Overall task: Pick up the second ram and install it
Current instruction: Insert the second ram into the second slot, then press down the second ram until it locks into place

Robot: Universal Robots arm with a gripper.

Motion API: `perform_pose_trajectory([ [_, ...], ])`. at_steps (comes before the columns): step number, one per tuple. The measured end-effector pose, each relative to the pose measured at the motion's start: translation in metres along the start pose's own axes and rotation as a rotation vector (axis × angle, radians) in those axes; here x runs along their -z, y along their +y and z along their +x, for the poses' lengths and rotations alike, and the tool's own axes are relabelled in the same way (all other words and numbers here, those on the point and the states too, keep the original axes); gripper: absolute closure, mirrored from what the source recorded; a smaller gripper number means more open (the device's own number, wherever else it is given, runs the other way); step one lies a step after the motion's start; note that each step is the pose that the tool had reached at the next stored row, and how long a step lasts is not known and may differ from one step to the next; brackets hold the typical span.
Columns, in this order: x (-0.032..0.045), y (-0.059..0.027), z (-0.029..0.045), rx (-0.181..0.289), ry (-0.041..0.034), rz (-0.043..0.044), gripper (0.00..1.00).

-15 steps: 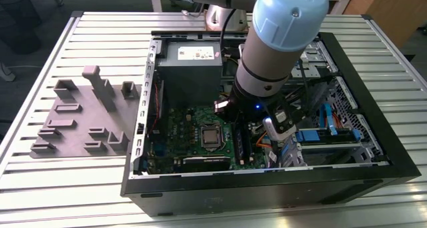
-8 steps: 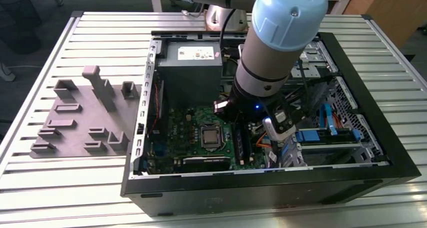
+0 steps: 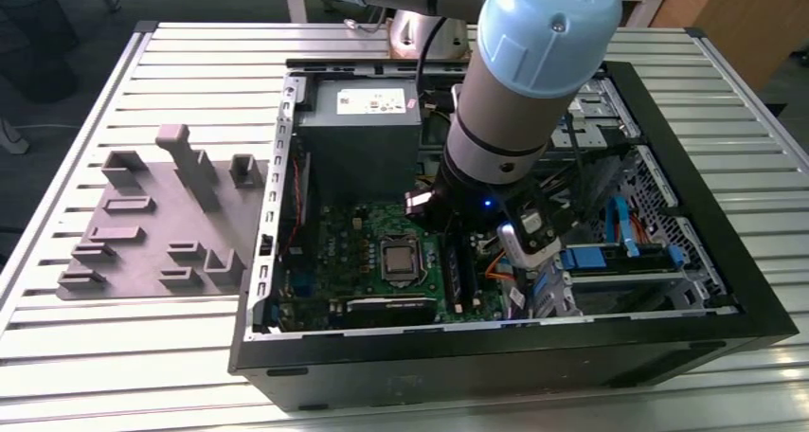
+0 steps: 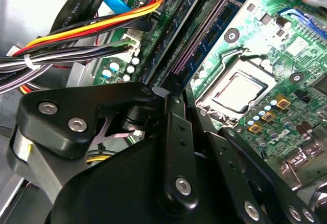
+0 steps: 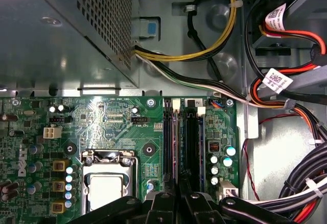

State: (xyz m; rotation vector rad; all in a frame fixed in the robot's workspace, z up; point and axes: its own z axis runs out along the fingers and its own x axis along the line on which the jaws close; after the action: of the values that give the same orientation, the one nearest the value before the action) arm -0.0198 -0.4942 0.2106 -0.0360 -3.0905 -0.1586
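i hold gripper [image 5: 183, 196] low over motherboard [image 5: 127, 127], at 3 o'clock of cpu socket [image 5: 104, 183]. narrow jaws seem to pinch second ram [image 4: 202, 40] on edge over black slots [image 5: 193, 147]. best: stay square, press evenly.

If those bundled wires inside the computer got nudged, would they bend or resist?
Probably bend: the wires run in loose curves. A white tie binds them, so they would likely shift together, and they look light.
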Motion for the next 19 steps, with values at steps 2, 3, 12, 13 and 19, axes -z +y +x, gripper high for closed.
perform_pose_trajectory([
  [2,0.0001,-0.0004,0.0,0.0,0.0,0.0001,0.86],
  [3,0.0001,-0.0006,0.0,0.0,0.0,0.0,0.86],
  [12,0.0002,-0.0016,-0.0001,0.0,0.0,-0.0001,0.86],
  [13,0.0002,-0.0016,-0.0001,0.0,0.0,0.0,0.86],
  [19,0.0002,-0.002,-0.0001,-0.003,-0.0003,-0.0001,0.86],
])
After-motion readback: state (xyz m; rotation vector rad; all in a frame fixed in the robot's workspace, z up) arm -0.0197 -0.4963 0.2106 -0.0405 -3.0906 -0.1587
